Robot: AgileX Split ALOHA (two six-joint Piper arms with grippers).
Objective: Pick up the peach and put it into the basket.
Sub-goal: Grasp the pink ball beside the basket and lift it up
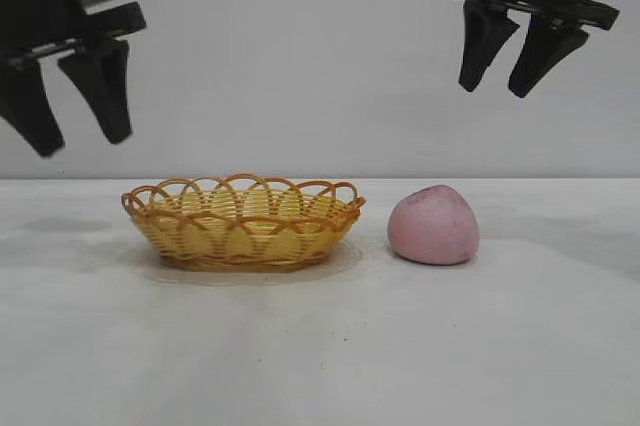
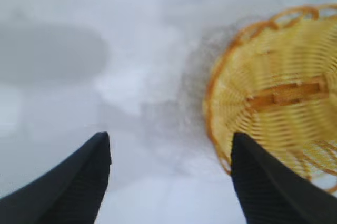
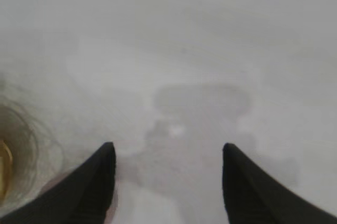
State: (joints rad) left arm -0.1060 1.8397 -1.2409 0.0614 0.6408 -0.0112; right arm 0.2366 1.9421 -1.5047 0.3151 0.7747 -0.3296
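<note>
The dusty-pink peach (image 1: pixel 433 226) sits on the white table right of centre. The yellow-tan wicker basket (image 1: pixel 242 221) with looped orange rim stands just left of it, empty; it also shows in the left wrist view (image 2: pixel 279 98). My right gripper (image 1: pixel 510 81) hangs open and empty high above the peach, a little to its right. My left gripper (image 1: pixel 85 141) hangs open and empty high at the far left, above and left of the basket. In the right wrist view the right gripper (image 3: pixel 168 153) is over bare table; the peach is not clearly seen there.
The white table (image 1: pixel 320 346) stretches wide in front of and around both objects. A pale wall stands behind.
</note>
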